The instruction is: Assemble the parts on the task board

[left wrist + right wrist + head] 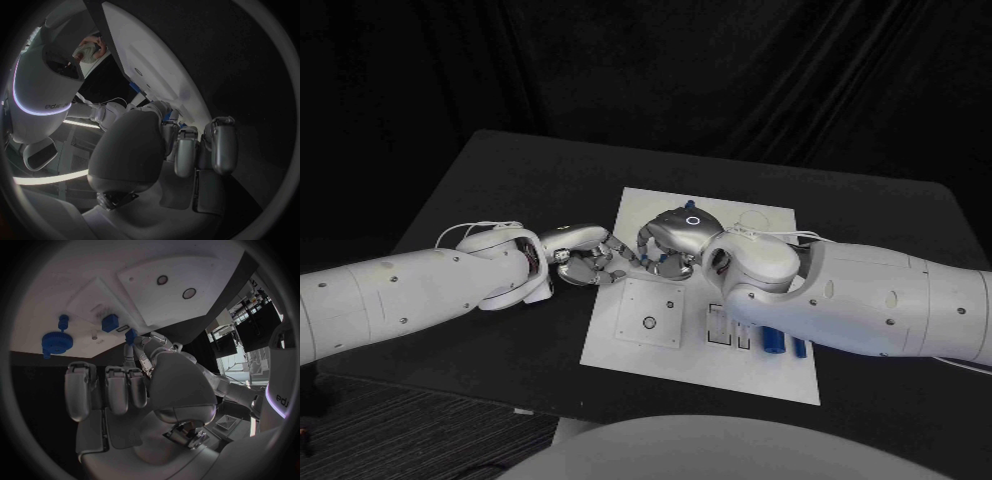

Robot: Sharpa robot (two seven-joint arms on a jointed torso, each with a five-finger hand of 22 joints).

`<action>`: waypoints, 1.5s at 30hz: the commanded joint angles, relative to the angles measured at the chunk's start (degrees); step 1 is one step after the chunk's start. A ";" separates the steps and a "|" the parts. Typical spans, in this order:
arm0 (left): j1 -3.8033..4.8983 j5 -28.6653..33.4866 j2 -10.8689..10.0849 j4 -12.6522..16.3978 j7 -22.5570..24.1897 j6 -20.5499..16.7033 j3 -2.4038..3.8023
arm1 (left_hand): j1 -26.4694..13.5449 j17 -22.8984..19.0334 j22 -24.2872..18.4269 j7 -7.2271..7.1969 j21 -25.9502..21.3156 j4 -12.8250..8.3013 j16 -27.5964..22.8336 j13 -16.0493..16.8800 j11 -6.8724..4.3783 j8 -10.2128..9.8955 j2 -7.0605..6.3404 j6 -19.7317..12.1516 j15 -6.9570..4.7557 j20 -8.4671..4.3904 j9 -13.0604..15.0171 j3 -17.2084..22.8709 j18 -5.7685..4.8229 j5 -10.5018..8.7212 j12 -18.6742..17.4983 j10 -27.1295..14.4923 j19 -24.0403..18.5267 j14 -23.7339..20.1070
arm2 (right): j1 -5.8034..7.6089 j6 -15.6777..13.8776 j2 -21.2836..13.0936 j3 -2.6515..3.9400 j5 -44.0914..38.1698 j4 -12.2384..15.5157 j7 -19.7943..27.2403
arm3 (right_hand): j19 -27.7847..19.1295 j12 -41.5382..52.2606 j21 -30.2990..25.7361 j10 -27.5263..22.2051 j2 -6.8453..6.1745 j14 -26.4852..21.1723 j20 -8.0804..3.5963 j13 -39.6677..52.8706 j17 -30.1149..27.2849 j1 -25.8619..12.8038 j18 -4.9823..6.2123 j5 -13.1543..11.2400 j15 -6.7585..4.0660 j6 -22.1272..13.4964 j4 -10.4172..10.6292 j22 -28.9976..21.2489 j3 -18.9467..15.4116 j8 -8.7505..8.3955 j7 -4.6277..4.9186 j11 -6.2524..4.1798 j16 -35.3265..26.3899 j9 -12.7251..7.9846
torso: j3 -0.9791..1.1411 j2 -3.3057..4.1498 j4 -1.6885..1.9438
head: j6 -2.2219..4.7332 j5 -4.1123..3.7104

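Left robot hand (pixel 583 258): at task board's (pixel 759 372) left edge, fingers meeting the right's around a small blue part (pixel 648 257); which holds it, cannot tell. Right robot hand (pixel 672 240): over board's middle. Blue parts (pixel 779 343): board's right side. Black surface (pixel 502 170).

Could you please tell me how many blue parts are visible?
6: a gear and a small peg beside it, a block nearby, a piece at the fingers of the left hand, two cylinders at the board's near right; more may be hidden.

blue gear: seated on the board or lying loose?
Seated, apparently: in the right wrist view the blue gear lies flat on the white board, neither hand touching it.
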 commanded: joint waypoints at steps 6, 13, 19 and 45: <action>-0.13 -0.33 -0.85 0.34 -0.29 0.80 0.02 | 0.28 15.10 11.47 0.38 -0.21 -0.15 0.15 6.18 0.28 -0.12 -0.10 0.05 0.11 -0.01 -0.10 0.61 0.12 -0.40 -0.31 -0.34 -0.43 6.05 | 0.11 0.57 -0.15 0.04 -0.17 -0.22 -0.48 | 3.80 -0.36 0.06 6.06 0.18 5.90 0.20 15.07 15.10 -0.41 0.25 -0.40 0.26 0.27 0.11 13.55 0.38 -0.27 0.26 0.48 0.15 -0.13 | 0.01 0.00 -0.02 | 0.01 -0.01; -0.13 -0.33 -2.12 0.83 -0.60 -0.08 0.02 | 0.22 15.10 11.46 0.63 -0.24 -0.24 0.15 6.17 0.46 0.13 -0.13 0.61 0.24 0.08 -0.13 0.85 0.12 -0.41 -0.34 -0.39 -0.47 6.05 | 0.11 1.26 -0.11 0.04 -0.17 -0.58 -0.52 | 3.80 -0.36 0.06 6.06 0.19 5.90 0.21 15.07 15.10 -0.41 0.25 -0.44 0.28 0.29 0.10 13.55 0.41 -0.29 0.27 0.49 0.15 -0.15 | 0.01 -0.01 -0.01 | 0.01 0.00; -0.13 -0.33 -2.90 1.33 -0.84 -0.54 0.02 | 0.25 15.10 11.33 0.71 -0.57 -0.31 0.15 6.03 0.53 0.23 -0.09 0.86 0.31 0.13 -0.15 1.04 0.21 -0.38 -0.54 -0.61 -0.79 6.05 | 0.09 1.96 0.07 0.03 -0.17 -0.98 -0.53 | 3.81 -0.36 0.08 6.06 0.19 5.90 0.21 15.07 15.10 -0.41 0.24 -0.47 0.28 0.29 0.09 13.55 0.42 -0.30 0.27 0.50 0.15 -0.16 | 0.00 -0.01 -0.01 | 0.01 0.13; -0.13 -0.33 -3.07 1.62 -0.94 -0.21 0.02 | 0.24 15.10 11.22 0.77 -0.87 -0.36 0.15 5.81 0.60 0.24 -0.16 0.93 0.36 0.18 -0.19 1.13 0.29 -0.39 -0.84 -0.92 -1.08 6.05 | -0.06 2.91 0.33 0.03 -0.17 -1.62 -0.56 | 3.73 -0.36 -0.08 6.06 0.18 5.90 0.28 15.07 15.10 -0.49 0.29 -0.93 0.34 0.24 0.04 13.50 0.51 -0.52 0.35 0.57 0.15 -0.31 | 0.03 -0.01 -0.03 | 0.01 0.07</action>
